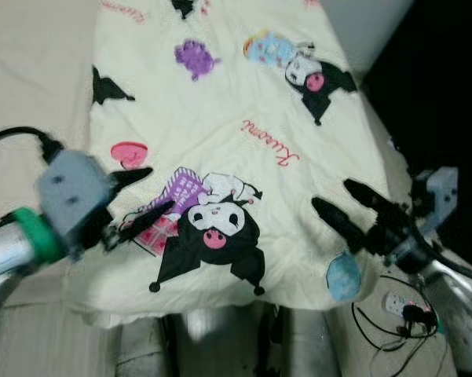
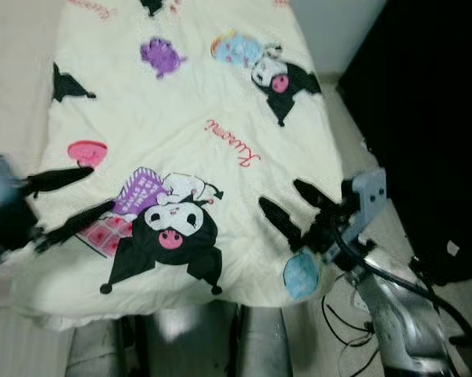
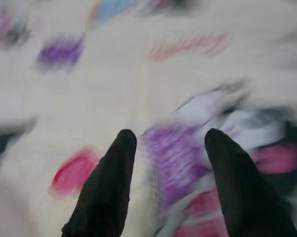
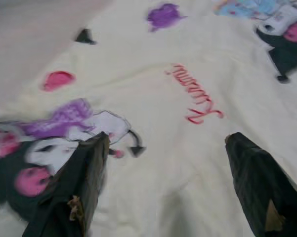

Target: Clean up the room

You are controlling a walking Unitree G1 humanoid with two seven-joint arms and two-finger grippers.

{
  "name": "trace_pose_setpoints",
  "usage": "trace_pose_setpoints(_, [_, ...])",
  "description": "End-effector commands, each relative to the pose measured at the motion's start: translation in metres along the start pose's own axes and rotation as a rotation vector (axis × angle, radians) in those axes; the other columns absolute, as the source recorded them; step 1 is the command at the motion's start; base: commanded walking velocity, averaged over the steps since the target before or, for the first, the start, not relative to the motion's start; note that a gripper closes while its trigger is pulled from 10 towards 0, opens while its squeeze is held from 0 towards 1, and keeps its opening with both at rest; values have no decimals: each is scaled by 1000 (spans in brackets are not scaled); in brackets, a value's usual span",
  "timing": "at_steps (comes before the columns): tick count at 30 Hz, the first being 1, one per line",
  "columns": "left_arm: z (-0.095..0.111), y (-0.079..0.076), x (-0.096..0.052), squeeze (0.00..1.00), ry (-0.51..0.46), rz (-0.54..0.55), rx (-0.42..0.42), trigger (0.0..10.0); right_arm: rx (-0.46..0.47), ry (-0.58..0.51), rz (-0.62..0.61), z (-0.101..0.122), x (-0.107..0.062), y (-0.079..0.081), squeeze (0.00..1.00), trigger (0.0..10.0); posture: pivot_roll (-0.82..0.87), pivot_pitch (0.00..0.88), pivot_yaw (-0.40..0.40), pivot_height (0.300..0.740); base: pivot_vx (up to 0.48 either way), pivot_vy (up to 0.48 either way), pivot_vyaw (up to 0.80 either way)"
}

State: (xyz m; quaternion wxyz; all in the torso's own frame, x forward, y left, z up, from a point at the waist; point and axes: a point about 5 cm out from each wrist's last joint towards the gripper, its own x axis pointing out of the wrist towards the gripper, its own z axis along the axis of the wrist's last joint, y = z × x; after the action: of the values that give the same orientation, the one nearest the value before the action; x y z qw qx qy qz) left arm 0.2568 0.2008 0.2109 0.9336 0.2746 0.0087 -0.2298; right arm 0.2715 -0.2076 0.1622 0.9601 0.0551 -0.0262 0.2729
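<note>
both claws spread | left claw (image 1: pixel 145 192) and right claw (image 1: pixel 344 200) above blanket (image 1: pixel 220 118)

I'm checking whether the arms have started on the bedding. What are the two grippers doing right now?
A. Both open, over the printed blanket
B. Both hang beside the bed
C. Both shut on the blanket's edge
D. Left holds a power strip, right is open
A: the left gripper and right gripper both have their fingers spread, holding nothing, over the cream cartoon-print blanket.
</note>
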Motion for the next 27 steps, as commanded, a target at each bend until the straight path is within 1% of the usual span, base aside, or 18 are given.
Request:
trace_pose_setpoints(1, [-15, -7, 7, 0, 93, 29, 38, 10000, -11, 47, -29, -13, 1, -3, 0, 10000, 0, 192, -13, 591, 0, 0, 0])
trace_pose_setpoints(5, [-40, -20, 22, 0, 217, 55, 29, 10000, -14, 99, -61, -30, 10, -5, 0, 10000, 4, 193, -10, 591, 0, 0, 0])
trace_pose_setpoints(7, [-64, -33, 21, 0, 311, 16, -24, 10000, -15, 158, -70, -46, 9, -7, 0, 10000, 7, 195, -7, 591, 0, 0, 0])
trace_pose_setpoints(8, [-64, -33, 21, 0, 311, 16, -24, 10000, -15, 158, -70, -46, 9, -7, 0, 10000, 7, 195, -7, 591, 0, 0, 0])
trace_pose_setpoints(10, [-90, -47, 4, 0, 403, -75, -69, 10000, -2, 242, -75, -68, -2, -8, 0, 10000, 10, 201, 0, 591, 0, 0, 0])
trace_pose_setpoints(11, [-90, -47, 4, 0, 403, -75, -69, 10000, -2, 242, -75, -68, -2, -8, 0, 10000, 10, 201, 0, 591, 0, 0, 0])
trace_pose_setpoints(13, [-107, -57, -29, 0, 483, -177, -139, 10000, 5, 346, -83, -92, -23, -7, 0, 10000, 17, 213, 2, 591, 0, 0, 0])
trace_pose_setpoints(15, [-107, -57, -29, 0, 483, -177, -139, 10000, 5, 346, -83, -92, -23, -7, 0, 10000, 17, 213, 2, 591, 0, 0, 0])
trace_pose_setpoints(16, [-111, -59, -42, 0, 506, -208, -160, 10000, -2, 387, -84, -100, -33, -6, 0, 10000, 17, 213, 2, 591, 0, 0, 0])
trace_pose_setpoints(17, [-111, -59, -42, 0, 506, -208, -160, 10000, -2, 387, -84, -100, -33, -6, 0, 10000, 17, 213, 2, 591, 0, 0, 0])
trace_pose_setpoints(18, [-116, -62, -58, 0, 542, -241, -235, 10000, -26, 445, -97, -111, -46, -6, 0, 10000, 21, 220, -1, 591, 0, 0, 0])
trace_pose_setpoints(19, [-116, -62, -58, 0, 542, -241, -235, 10000, -26, 445, -97, -111, -46, -6, 0, 10000, 21, 220, -1, 591, 0, 0, 0])
trace_pose_setpoints(20, [-120, -66, -72, 0, 566, -279, -299, 10000, -46, 486, -115, -117, -56, -5, 0, 10000, 23, 220, -2, 591, 0, 0, 0])
trace_pose_setpoints(22, [-126, -69, -82, 0, 600, -308, -310, 10000, -44, 470, -164, -114, -60, -9, 0, 10000, 14, 215, -1, 591, 0, 0, 0])
trace_pose_setpoints(23, [-126, -69, -82, 0, 600, -308, -310, 10000, -44, 470, -164, -114, -60, -9, 0, 10000, 14, 215, -1, 591, 0, 0, 0])
trace_pose_setpoints(25, [-105, -55, -70, 0, 469, -268, -344, 10000, -60, 361, -176, -93, -46, -12, 0, 10000, 11, 205, -4, 591, 0, 0, 0])
trace_pose_setpoints(26, [-105, -55, -70, 0, 469, -268, -344, 10000, -60, 361, -176, -93, -46, -12, 0, 10000, 11, 205, -4, 591, 0, 0, 0])
trace_pose_setpoints(27, [-87, -43, -63, 0, 356, -246, -373, 10000, -63, 295, -162, -79, -38, -11, 0, 10000, 12, 203, -7, 591, 0, 0, 0])
